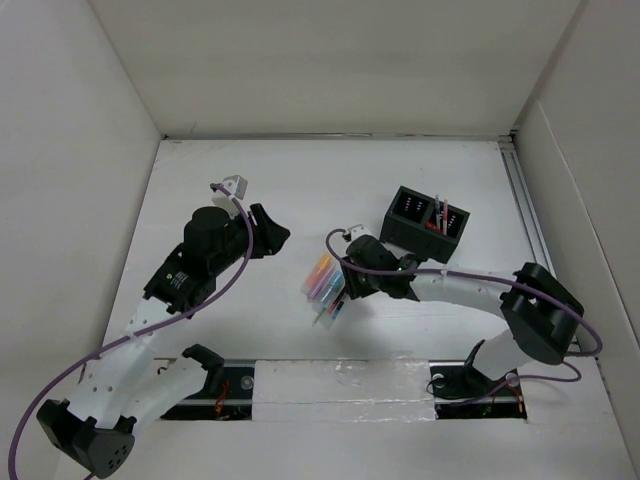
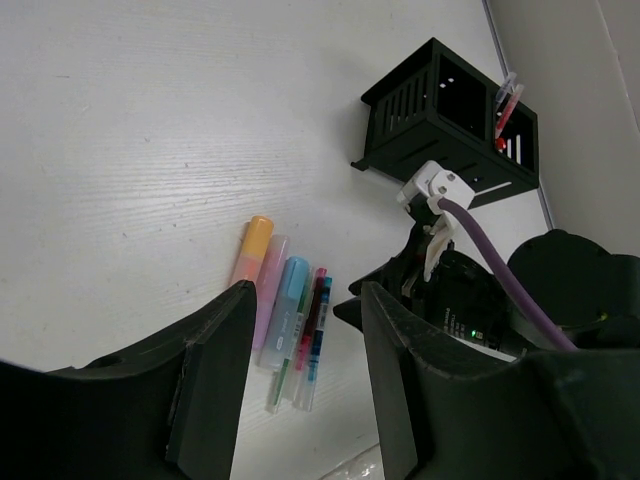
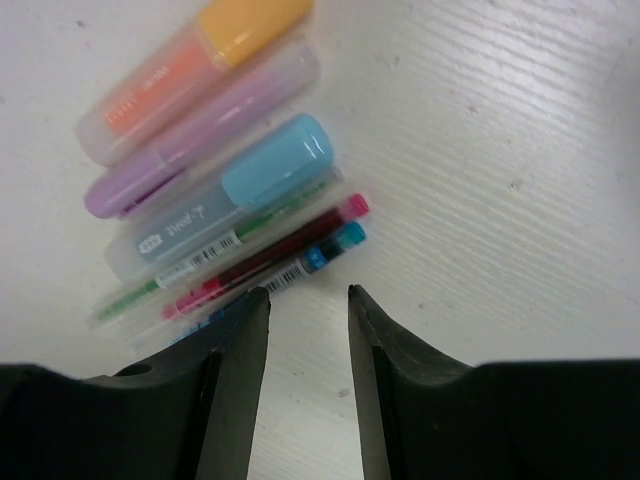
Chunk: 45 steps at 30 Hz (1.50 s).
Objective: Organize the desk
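On the white desk (image 1: 250,180) lies a row of pens and highlighters (image 1: 323,283): an orange highlighter (image 3: 190,65), a purple one (image 3: 200,135), a blue one (image 3: 230,195), then a thin green pen (image 3: 200,255), a red pen (image 3: 270,250) and a blue pen (image 3: 325,250). My right gripper (image 3: 307,292) is open and empty, low over the desk at the blue pen's side, its left finger over that pen's lower part. My left gripper (image 2: 305,290) is open and empty, raised above the desk left of the row (image 2: 285,310).
A black two-compartment organizer box (image 1: 425,222) stands at the back right, with a red-and-white pen (image 2: 505,105) in one compartment. A metal rail (image 1: 525,210) runs along the desk's right edge. White panels wall the desk.
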### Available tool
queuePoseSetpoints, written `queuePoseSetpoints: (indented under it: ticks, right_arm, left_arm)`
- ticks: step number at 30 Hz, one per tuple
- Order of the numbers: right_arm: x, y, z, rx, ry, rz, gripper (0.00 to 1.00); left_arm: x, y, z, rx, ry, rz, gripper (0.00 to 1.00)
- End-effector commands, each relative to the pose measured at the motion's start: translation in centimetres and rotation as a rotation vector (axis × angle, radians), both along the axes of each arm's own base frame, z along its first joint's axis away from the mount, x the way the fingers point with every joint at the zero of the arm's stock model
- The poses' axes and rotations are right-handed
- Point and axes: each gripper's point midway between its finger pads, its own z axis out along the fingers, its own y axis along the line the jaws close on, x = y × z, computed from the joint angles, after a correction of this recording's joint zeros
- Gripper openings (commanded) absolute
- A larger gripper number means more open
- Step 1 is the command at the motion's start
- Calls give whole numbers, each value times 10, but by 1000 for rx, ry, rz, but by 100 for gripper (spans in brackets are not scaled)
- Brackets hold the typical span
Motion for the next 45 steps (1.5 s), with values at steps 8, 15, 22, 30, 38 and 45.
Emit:
queuePoseSetpoints:
  ticks: [8, 15, 22, 30, 38, 45]
  right_arm:
    - [7, 19, -14, -9, 14, 28, 43]
    - [0, 11, -27, -54, 43, -3, 41]
    - [-11, -21, -31, -128, 50, -58, 36]
    - [-11, -43, -50, -174, 89, -23, 18]
    - [39, -41, 27, -86, -175, 23, 0]
    - [112, -98, 212, 32, -752, -6, 0]
  left_arm:
    - [-2, 1, 3, 4, -29, -6, 43]
    - [-2, 2, 3, 10, -31, -3, 43]
    - [-1, 2, 3, 7, -35, -1, 43]
    - [2, -3, 3, -9, -32, -10, 43]
    - [4, -6, 8, -26, -37, -13, 43]
    - [9, -13, 17, -52, -43, -26, 43]
